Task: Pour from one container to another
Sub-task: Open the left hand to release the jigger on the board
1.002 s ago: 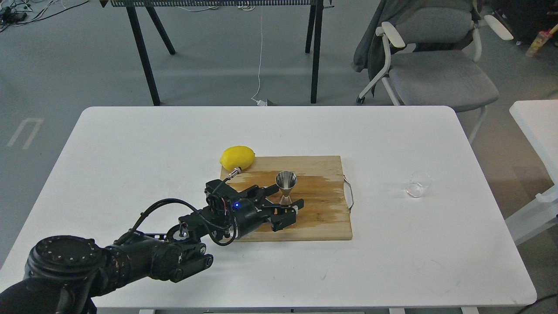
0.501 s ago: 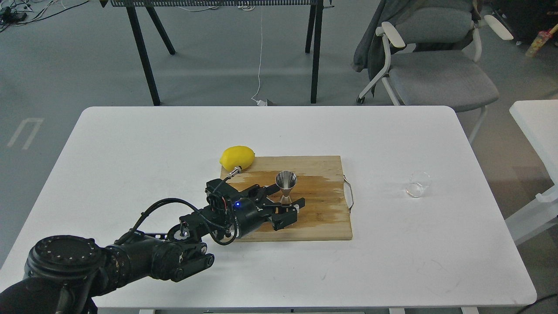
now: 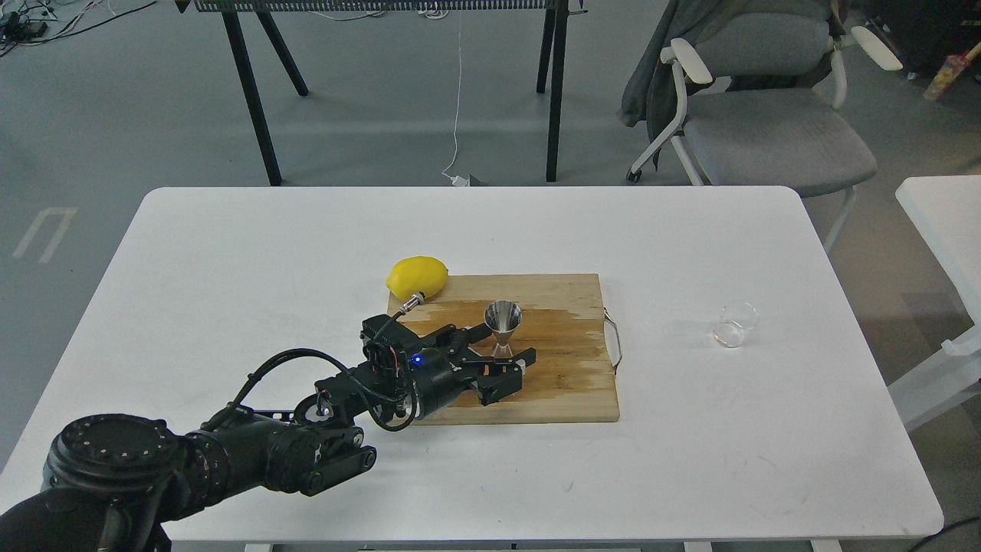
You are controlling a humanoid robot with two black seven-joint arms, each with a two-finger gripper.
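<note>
A white rectangular table [image 3: 253,253] stands on a grey floor, a grey office chair [image 3: 766,115] behind it. On a wooden cutting board [image 3: 559,368] beside a yellow lemon [image 3: 417,277], the black left gripper [image 3: 502,355] spreads its fingers around the waist of the upright shiny steel hourglass jigger [image 3: 503,325]; contact is unclear. The clear glass tumbler [image 3: 734,323] sits well apart, right.

Left arm [image 3: 230,452] entering from the lower left corner, reaching toward two o'clock, forearm low and nearly level, cables looped along the wrist, a blue light lit on the wrist housing. Left gripper [image 3: 507,346] at the far end, jaws parted, one finger [image 3: 469,334] at eleven o'clock of the other.
</note>
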